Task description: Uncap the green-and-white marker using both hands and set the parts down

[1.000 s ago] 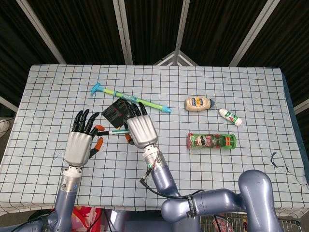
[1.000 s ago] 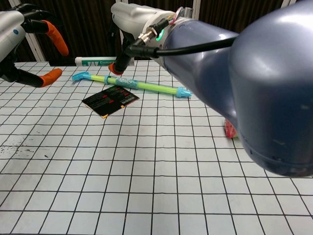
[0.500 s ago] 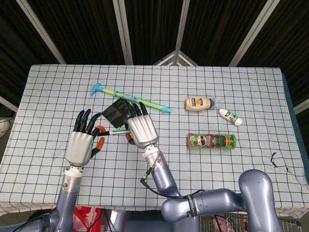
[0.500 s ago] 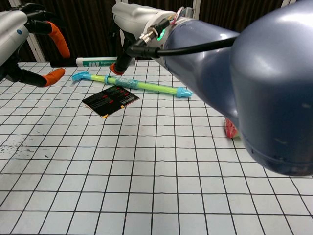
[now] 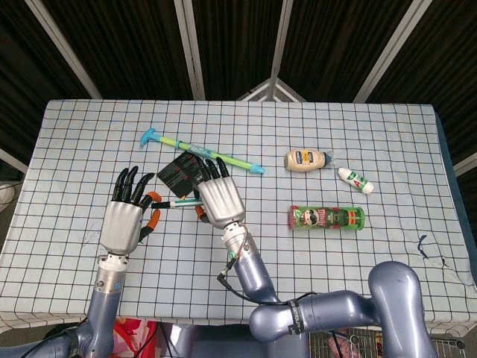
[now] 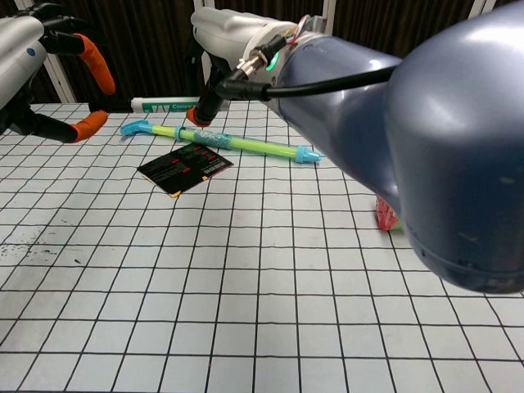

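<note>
The green-and-white marker point(image 5: 177, 201) hangs level above the table, and my right hand point(image 5: 218, 200) grips its right part. In the chest view the marker's point(image 6: 168, 104) white barrel with green print sticks out leftward from the right hand point(image 6: 237, 37). My left hand point(image 5: 123, 218) is just left of the marker's free end, fingers spread. Its orange-tipped fingertips point(image 6: 98, 72) stand apart above and below the marker's line without touching it. Where the cap sits is hidden by the hands.
A black card point(image 5: 177, 173) lies under the hands, also seen as the black card point(image 6: 186, 169) in the chest view. Behind it lies a long green-and-teal stick point(image 5: 201, 154). To the right are a mayonnaise bottle point(image 5: 307, 159), a small white bottle point(image 5: 355, 179) and a green snack can point(image 5: 326, 218).
The right hand has drifted a little to the right with the marker. The left hand has stayed open beside the marker's end, shifting only slightly.
</note>
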You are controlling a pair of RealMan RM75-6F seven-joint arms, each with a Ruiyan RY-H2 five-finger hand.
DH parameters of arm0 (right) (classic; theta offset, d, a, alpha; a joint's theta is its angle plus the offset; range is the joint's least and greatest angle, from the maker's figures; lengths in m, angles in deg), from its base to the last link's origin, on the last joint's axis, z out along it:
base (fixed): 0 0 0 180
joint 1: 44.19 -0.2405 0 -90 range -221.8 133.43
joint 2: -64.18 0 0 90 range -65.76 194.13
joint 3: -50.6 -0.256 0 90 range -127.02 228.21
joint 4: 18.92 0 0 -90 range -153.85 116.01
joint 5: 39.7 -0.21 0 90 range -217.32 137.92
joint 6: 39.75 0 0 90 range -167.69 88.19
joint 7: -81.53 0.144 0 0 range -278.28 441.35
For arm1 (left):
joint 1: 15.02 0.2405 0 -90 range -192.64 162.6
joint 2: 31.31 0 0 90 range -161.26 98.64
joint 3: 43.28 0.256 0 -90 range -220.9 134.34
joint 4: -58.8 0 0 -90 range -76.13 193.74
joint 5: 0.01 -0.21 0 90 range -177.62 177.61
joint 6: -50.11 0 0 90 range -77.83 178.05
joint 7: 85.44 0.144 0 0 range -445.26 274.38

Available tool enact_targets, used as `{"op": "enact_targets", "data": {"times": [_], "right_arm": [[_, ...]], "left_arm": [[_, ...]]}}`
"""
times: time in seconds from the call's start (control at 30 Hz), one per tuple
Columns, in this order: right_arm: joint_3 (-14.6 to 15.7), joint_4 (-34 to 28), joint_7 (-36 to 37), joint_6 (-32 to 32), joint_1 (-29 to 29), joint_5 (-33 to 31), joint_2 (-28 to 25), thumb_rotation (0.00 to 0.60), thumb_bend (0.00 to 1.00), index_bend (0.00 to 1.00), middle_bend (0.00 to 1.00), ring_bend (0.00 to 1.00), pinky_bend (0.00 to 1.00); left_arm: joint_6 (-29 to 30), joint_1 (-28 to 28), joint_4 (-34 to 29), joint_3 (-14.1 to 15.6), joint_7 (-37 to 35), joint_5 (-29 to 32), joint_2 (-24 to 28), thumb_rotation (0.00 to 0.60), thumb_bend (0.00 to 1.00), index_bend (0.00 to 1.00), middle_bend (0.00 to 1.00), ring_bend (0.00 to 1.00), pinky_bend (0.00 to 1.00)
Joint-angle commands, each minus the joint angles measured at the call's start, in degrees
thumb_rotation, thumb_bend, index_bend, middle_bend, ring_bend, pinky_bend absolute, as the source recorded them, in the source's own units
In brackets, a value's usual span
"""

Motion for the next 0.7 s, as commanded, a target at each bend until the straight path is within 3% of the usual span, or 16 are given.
{"op": "enact_targets", "data": {"times": [0.03,0.7], "right_arm": [[0.1,0.0,0.0,0.0,0.0,0.0,0.0,0.600,0.42,0.68,0.06,0.10,0.00],[0.0,0.6,1.4,-0.3,0.0,0.3,0.0,0.600,0.42,0.69,0.06,0.10,0.00]], "left_arm": [[0.0,0.0,0.2,0.0,-0.2,0.1,0.0,0.600,0.47,0.48,0.17,0.00,0.01],[1.4,-0.5,3.8,-0.1,-1.8,-0.7,-1.4,0.600,0.47,0.48,0.17,0.00,0.01]]}}
